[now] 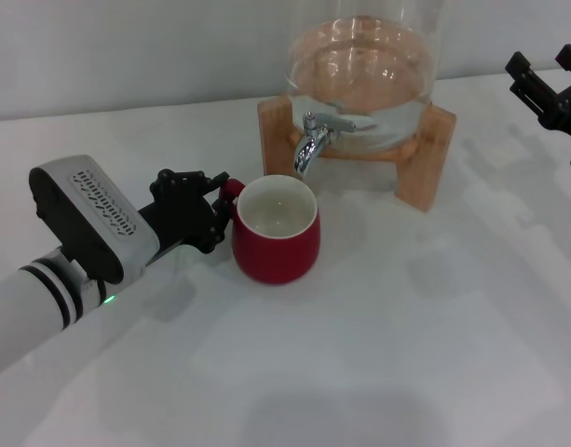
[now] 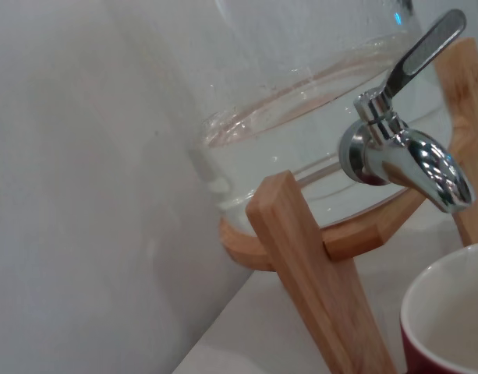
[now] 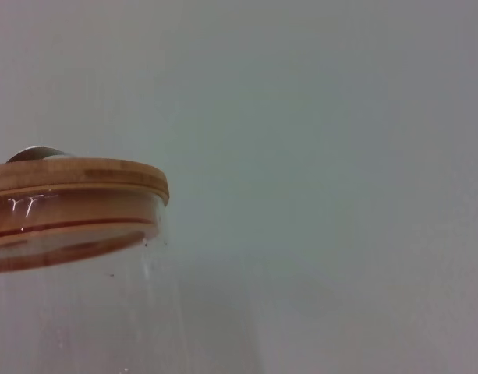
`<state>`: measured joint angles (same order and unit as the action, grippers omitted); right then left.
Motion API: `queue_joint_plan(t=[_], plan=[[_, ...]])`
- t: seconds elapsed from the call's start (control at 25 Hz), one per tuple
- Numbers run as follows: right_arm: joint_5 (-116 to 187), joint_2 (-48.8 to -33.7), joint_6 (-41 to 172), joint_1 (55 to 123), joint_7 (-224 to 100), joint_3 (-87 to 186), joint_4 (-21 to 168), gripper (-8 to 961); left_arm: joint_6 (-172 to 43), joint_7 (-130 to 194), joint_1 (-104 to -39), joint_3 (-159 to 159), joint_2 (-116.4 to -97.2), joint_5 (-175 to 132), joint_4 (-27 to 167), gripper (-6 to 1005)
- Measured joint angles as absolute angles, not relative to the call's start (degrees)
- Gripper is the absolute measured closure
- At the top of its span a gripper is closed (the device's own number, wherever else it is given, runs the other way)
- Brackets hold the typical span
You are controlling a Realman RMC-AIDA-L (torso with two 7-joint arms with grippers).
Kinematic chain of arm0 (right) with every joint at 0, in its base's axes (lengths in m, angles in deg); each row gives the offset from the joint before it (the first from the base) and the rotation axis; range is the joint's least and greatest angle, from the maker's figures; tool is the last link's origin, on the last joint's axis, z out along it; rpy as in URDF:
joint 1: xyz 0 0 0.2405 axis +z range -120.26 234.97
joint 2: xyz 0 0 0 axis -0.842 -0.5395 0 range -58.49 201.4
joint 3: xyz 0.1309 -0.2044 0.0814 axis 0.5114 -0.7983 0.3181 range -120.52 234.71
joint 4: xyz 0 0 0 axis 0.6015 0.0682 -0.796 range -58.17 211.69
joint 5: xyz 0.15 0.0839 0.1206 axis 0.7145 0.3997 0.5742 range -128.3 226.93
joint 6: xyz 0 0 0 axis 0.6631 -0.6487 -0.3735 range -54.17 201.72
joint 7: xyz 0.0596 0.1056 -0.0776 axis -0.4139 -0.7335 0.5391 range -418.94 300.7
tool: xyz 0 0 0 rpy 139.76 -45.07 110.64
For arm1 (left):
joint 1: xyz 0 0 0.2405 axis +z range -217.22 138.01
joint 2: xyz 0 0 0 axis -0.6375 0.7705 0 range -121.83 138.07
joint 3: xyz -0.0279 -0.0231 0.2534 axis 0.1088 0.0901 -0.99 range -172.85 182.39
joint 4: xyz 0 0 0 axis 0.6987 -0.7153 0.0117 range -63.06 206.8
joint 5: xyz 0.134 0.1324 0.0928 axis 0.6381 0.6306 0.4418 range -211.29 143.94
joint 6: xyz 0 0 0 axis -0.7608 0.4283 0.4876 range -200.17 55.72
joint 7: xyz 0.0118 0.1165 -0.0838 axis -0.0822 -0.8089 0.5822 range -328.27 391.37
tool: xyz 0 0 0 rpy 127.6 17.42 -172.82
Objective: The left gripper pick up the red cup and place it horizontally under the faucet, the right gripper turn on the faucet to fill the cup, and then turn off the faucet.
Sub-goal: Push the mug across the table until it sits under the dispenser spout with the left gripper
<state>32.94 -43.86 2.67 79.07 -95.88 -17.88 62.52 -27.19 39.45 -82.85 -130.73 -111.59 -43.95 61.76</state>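
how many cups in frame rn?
1. The red cup stands upright on the table just below and in front of the faucet, with the left gripper at its handle. No other cup shows in any view.

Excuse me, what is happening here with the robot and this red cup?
The left gripper holds the red cup by its handle side, upright on the white table, just in front of and below the faucet of the glass jar. The right gripper waits off to the right, away from the lever. No water flows.
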Motion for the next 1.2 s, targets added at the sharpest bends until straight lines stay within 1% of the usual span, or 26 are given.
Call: queue_joint_plan(t=[0.32, 0.76, 1.0, 1.2], plan=[[32.87, -43.86, 2.63, 79.06, -95.95, -17.98, 62.52, 99, -27.23, 39.62, -82.76, -130.76, -111.59, -43.95, 61.76, 816], [32.88, -43.86, 2.58, 79.06, -95.95, -18.60, 62.52, 99, -27.23, 39.81, -82.75, -130.75, -111.59, -43.96, 61.70, 792], [32.88, -43.86, 2.58, 79.06, -95.95, -18.65, 62.52, 100, -27.23, 39.81, -82.72, -130.43, -111.59, -44.05, 61.33, 751], [32.88, -43.86, 2.58, 79.06, -96.03, -18.67, 62.52, 100, -27.23, 39.61, -82.67, -130.24, -111.59, -44.25, 61.23, 611]])
